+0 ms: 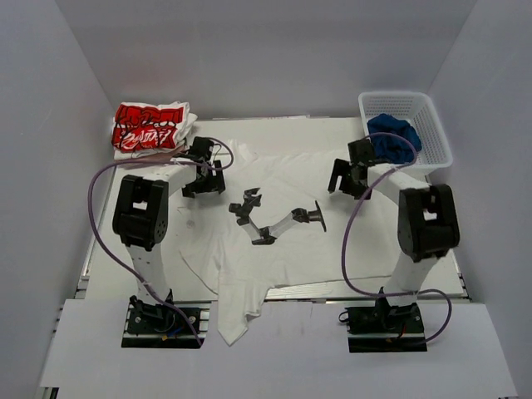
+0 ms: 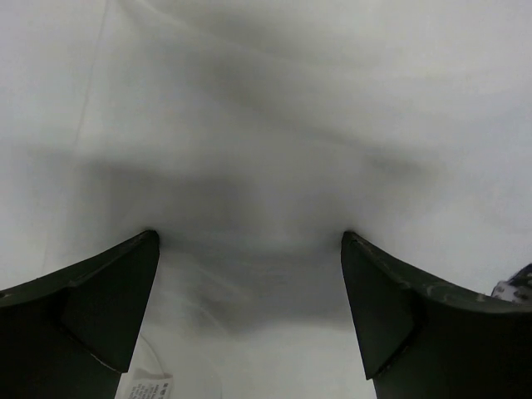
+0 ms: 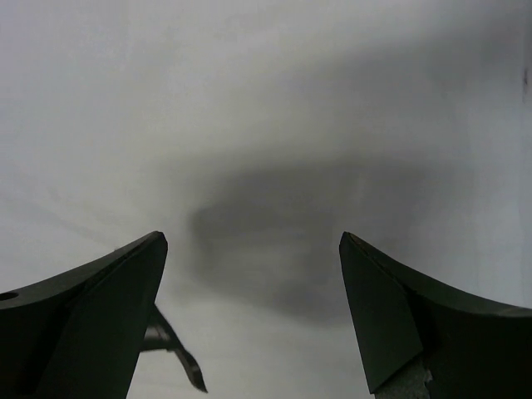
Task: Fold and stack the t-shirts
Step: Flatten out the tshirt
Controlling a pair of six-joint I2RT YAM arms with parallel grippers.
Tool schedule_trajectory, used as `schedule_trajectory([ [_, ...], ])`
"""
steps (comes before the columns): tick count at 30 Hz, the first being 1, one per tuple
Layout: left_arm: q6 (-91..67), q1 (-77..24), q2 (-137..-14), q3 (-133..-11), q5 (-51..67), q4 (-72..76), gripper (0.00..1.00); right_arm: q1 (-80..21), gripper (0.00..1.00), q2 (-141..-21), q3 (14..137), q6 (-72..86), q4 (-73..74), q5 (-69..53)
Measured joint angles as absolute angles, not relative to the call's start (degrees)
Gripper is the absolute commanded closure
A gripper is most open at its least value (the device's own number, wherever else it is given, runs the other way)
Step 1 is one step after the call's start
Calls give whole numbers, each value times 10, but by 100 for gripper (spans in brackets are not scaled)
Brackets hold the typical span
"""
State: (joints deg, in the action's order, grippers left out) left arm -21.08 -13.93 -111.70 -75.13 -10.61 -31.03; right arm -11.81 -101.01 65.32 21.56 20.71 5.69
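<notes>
The white t-shirt (image 1: 283,179) lies spread across the table, one sleeve (image 1: 237,320) hanging over the near edge. The printed red-and-black t-shirt (image 1: 148,126) sits folded at the back left. My left gripper (image 1: 204,184) hovers low over the white shirt's left part, open and empty; the left wrist view shows its open gripper (image 2: 249,237) above white cloth (image 2: 266,125) with a small care label (image 2: 145,386). My right gripper (image 1: 341,181) hovers over the shirt's right part, open and empty; the right wrist view shows it open (image 3: 249,237) above white cloth (image 3: 266,100).
A black jointed robot arm is printed on the white shirt in the middle; its tip shows in the right wrist view (image 3: 176,359). A white basket (image 1: 432,125) holding blue cloth (image 1: 392,133) stands at the back right. White walls enclose the table.
</notes>
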Motion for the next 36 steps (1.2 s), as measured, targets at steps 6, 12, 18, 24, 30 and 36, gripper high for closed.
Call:
schedule_trajectory([
  [6,-197,-137,-1207,-880,-109,-317,0,-117,10,-1133,776,208,226,82],
  [12,-164,-135,-1329,-1069,-124,-336,0,-110,10,-1225,913,205,272,108],
  [18,-104,-129,-1434,-1249,-142,-356,0,-100,10,-1309,1050,172,304,112],
  [24,-88,-125,-1415,-1244,-141,-385,0,-110,10,-1295,1049,113,301,91],
  [30,-173,-134,-1168,-961,-125,-367,0,-191,10,-1122,906,86,271,79],
  [36,-261,-138,-884,-669,-44,-291,0,-323,10,-956,742,95,194,10],
])
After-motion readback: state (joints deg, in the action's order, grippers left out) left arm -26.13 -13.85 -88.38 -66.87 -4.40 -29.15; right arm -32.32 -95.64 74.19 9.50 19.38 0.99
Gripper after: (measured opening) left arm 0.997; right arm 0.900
